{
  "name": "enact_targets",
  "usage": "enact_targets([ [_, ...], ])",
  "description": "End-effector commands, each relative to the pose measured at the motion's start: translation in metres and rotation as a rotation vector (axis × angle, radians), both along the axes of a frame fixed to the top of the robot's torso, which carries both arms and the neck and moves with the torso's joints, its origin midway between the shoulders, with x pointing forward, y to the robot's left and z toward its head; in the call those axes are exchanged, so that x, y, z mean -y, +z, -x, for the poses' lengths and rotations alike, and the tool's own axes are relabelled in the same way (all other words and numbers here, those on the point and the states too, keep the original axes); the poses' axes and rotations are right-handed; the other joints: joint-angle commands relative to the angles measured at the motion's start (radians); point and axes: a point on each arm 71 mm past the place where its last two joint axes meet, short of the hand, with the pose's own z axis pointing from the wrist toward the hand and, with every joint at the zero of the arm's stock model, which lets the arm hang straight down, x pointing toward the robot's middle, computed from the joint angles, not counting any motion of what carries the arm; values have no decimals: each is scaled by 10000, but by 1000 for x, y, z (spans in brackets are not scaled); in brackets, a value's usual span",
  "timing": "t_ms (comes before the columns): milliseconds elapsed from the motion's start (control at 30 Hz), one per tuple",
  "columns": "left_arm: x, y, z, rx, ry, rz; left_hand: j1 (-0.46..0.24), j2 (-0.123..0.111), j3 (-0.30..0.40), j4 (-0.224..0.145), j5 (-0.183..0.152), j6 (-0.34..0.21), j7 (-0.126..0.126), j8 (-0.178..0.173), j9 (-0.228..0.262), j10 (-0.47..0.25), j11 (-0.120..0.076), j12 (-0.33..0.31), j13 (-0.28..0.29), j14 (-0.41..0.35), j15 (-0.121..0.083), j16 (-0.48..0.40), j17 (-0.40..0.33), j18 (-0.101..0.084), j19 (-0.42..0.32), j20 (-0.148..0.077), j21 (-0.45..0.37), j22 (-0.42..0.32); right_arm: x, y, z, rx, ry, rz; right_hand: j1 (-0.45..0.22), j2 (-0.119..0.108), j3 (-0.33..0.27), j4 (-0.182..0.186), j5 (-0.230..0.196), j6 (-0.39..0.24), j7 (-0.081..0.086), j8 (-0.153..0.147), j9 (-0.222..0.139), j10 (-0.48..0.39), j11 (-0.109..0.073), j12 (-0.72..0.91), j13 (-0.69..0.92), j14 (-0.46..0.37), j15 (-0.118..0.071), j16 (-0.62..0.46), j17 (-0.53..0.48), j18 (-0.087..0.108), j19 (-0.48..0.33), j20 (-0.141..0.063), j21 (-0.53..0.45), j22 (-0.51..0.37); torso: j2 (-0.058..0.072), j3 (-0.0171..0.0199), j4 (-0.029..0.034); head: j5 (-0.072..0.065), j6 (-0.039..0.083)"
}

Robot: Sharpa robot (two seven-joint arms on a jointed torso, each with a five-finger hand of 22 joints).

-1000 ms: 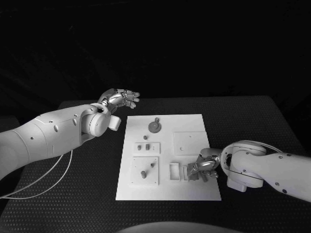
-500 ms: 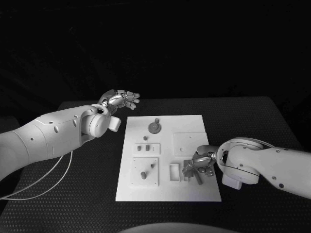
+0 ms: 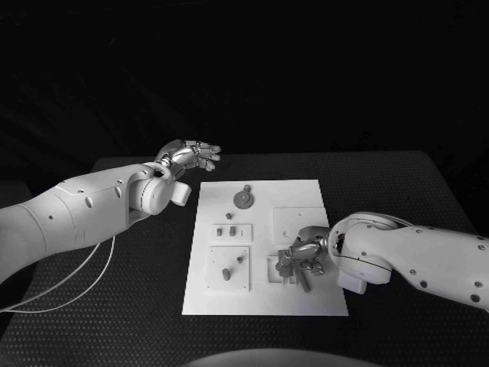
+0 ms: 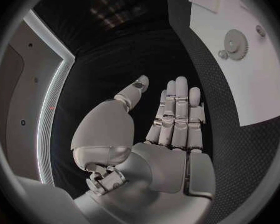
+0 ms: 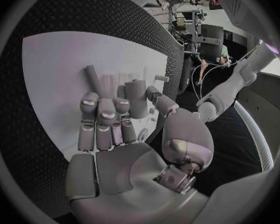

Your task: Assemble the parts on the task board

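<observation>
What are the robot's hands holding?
The left hand holds nothing. The right hand is over the task board and grips a grey part.

You are looking at a white task board [image 3: 306, 195] lying on a black bench [image 3: 409, 191] with a fine dotted weave. The parts are showing grey: a toothed gear [image 3: 244, 200] and small pegs [image 3: 232, 230]. Both arms are gleaming white; the left robot hand [image 3: 192, 155] and right robot hand [image 3: 299, 258] are shining silver.
</observation>
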Motion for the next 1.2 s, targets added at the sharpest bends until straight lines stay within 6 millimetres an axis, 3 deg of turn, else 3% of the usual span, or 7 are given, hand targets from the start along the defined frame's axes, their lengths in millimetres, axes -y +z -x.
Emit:
enact_targets([
  [33,3,1,0,17,-165,130,-94,-27,1,78,7,-75,18,39,-15,-68,31,8,-12,15,78,-44,10,136,-34,-22,-32,14,-1,-2,1,-297,150,127,-100,15,7,51,29,70,-3,24,-9,57,-26,-32,19,-7,-68,-21,13,452,3,13,57,-17,-1,3,4,28,-32],
  [233,3,1,0,12,-162,128,-96,-29,1,81,7,-76,18,43,-19,-69,31,9,-13,14,79,-48,15,136,-36,-21,-35,17,-6,-6,4,-448,367,227,-162,21,-13,50,29,83,-7,21,-11,63,-30,-33,33,-13,-72,-22,19,452,-6,16,65,-24,3,29,-11,94,-88],
  [800,3,1,0,-7,-176,130,-98,-32,3,89,7,-82,19,52,-29,-75,33,10,-15,13,81,-59,27,136,-39,-18,-41,25,-7,-11,4,-476,467,381,-317,-40,-74,45,29,104,-12,8,-19,60,-35,-54,61,-32,-77,-31,31,452,-34,23,82,-45,-5,23,-19,196,-193],
  [1200,3,1,1,-15,-180,130,-111,-28,3,106,7,-89,21,58,-38,-78,35,11,-16,12,83,-68,36,135,-39,-16,-47,31,-9,-13,3,-497,716,581,-497,-388,-218,44,29,88,-5,-32,-35,37,-28,-99,99,-61,-76,-54,43,452,-63,25,105,-89,1,23,-8,227,-223],
])
